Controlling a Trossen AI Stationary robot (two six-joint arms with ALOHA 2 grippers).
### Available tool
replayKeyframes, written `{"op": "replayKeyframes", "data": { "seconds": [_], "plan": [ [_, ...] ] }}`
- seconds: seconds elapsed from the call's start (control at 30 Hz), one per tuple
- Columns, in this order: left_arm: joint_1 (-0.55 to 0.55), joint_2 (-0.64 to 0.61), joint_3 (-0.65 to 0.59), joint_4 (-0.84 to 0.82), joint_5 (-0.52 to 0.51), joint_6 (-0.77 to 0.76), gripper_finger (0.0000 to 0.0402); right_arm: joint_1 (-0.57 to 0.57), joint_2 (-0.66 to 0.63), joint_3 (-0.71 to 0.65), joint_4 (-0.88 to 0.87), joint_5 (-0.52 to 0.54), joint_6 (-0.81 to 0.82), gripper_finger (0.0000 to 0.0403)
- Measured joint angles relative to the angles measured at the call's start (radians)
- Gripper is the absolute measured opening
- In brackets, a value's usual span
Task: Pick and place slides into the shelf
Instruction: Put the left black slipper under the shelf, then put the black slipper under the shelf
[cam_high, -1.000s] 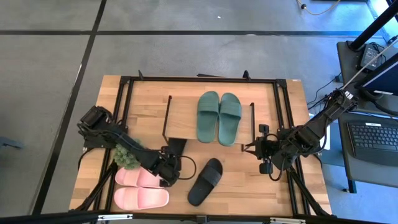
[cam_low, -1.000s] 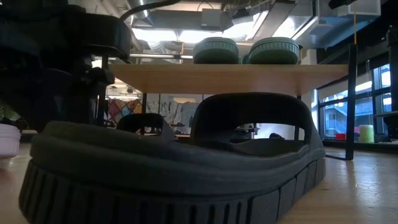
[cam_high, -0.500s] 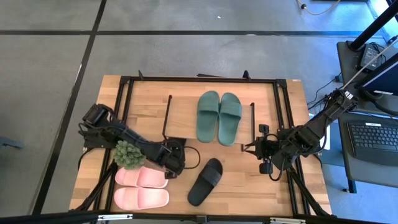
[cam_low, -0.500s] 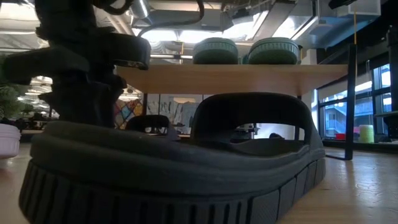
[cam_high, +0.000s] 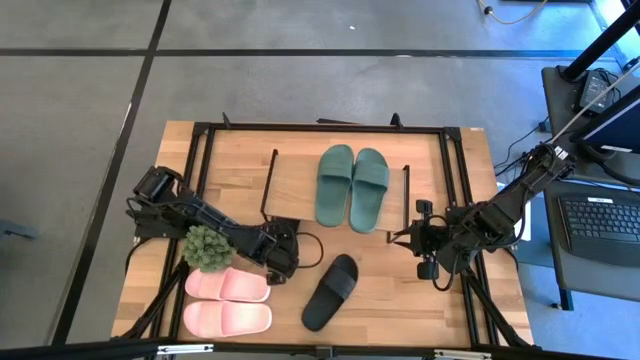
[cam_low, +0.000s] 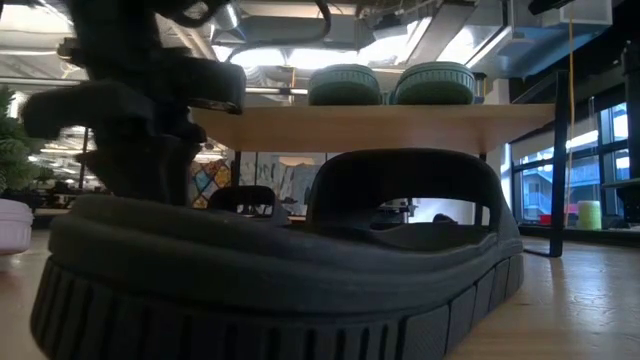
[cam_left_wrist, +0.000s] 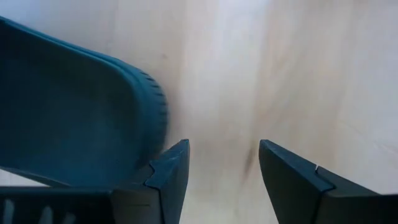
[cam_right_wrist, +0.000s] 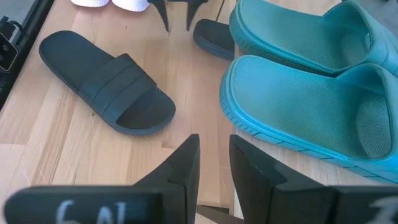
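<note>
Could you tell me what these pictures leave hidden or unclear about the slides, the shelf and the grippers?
- Second black slide: mostly under the shelf in the high view; only its end shows in the right wrist view.
- Space under the shelf: partly blocked in the low view by the near black slide.
- Left gripper: open over the table; the high view hides its fingertips.
- Right gripper: whether it touches anything is unclear.

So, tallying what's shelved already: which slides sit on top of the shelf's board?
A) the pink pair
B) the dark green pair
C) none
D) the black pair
B: the dark green pair lies side by side on the shelf top board.
</note>
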Motion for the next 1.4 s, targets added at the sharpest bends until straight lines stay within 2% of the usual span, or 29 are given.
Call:
{"op": "replayKeyframes", "data": {
  "seconds": [0.27,0.6,0.87,1.07,1.17,1.4],
  "plan": [
    [-0.080,-0.002,0.011,-0.002,0.000,-0.052,0.0184,0.000,0.000,0.000,0.000,0.000,0.000,0.0089],
    [-0.151,-0.002,0.153,0.043,-0.050,-0.043,0.0184,0.000,0.000,0.000,0.000,0.000,0.002,0.0089],
    [-0.133,-0.003,0.195,0.279,-0.054,0.127,0.0184,0.000,0.000,0.000,0.001,0.000,0.003,0.0089],
    [-0.126,-0.003,0.195,0.406,-0.049,0.147,0.0184,0.000,0.000,0.000,0.001,-0.003,0.008,0.0089],
    [-0.120,-0.003,0.195,0.417,-0.056,0.240,0.0184,0.000,0.000,0.000,0.001,-0.003,0.008,0.0089],
    [-0.125,0.060,0.195,0.426,-0.195,0.533,0.0177,0.000,0.000,0.000,0.000,-0.003,0.006,0.0089]
  ]
}}
